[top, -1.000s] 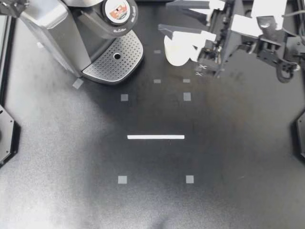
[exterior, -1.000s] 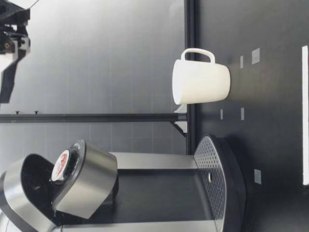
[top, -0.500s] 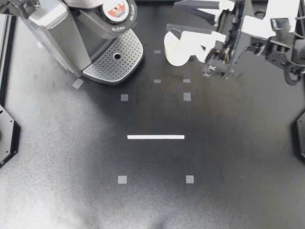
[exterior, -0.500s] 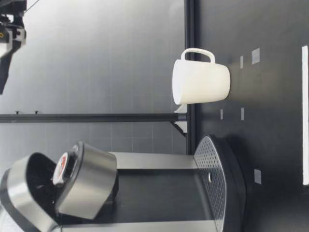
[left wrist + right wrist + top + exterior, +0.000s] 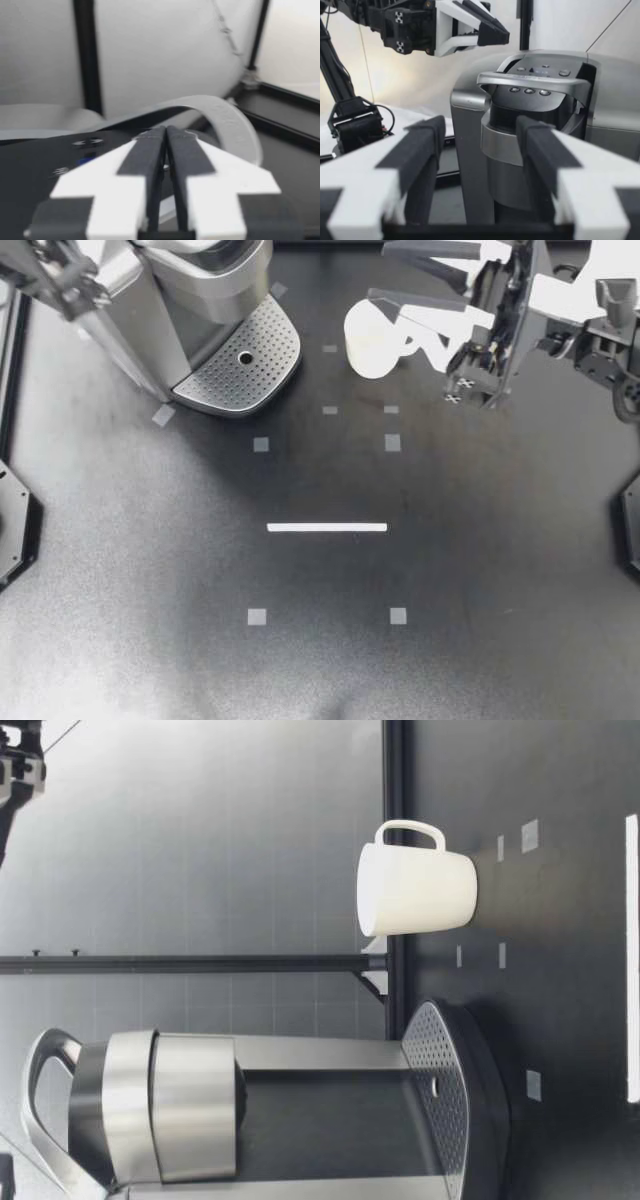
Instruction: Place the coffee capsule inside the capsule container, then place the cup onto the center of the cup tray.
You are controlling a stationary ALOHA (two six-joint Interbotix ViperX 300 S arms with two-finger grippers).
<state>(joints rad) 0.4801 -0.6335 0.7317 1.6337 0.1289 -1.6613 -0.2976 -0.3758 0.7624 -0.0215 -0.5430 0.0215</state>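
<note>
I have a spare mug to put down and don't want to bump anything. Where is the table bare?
The widest bare stretch surrounds the white tape line, from mid-table to the near edge. A narrower bare strip lies between the cup tray and the cup. The far edge is crowded: coffee machine, cup, and my open right hand near it.

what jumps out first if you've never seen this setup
A silver coffee machine with its lid down stands on the table's left side. Beside it a white cup stands upright on the dark surface, off the perforated cup tray, with my right gripper open high above it.
</note>
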